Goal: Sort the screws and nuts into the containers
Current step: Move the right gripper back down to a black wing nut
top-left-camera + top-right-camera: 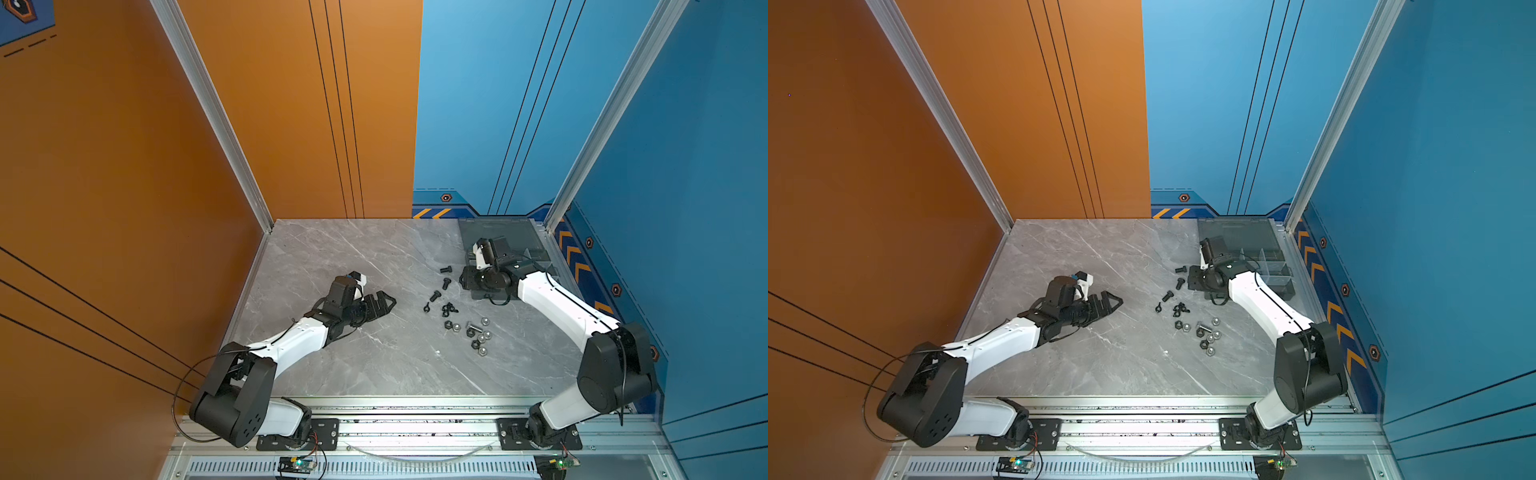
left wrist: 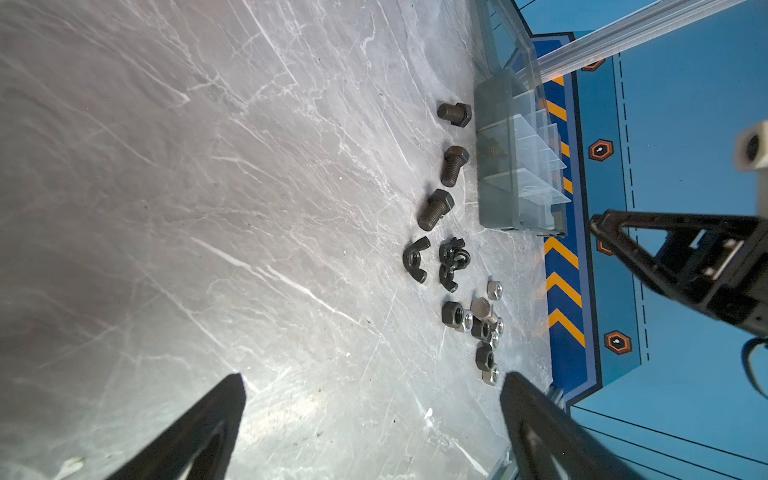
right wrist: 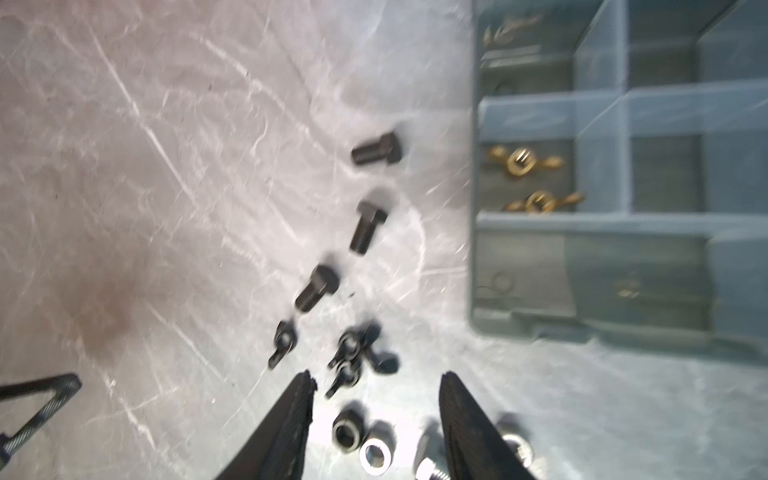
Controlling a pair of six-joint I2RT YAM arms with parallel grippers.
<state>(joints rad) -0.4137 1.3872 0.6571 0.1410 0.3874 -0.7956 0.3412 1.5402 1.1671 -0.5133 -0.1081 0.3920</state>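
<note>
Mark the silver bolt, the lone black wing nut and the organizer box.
silver bolt (image 2: 481, 308): left wrist view, hex head.
lone black wing nut (image 2: 413, 261): left wrist view, threaded hub.
organizer box (image 2: 496, 199): left wrist view, side wall.

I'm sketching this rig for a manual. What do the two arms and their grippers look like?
The left arm and right arm are white between bulky black joints, each with a thin black cable alongside. The left gripper and right gripper are black, with two tapering, hollow triangular fingers, ribbed on the inner face.

Bolts (image 2: 435, 209) — three black, one silver. Hex nuts (image 2: 453, 313) eight. Wing nuts (image 2: 417, 259) — black three-four, brass two-plus.
</note>
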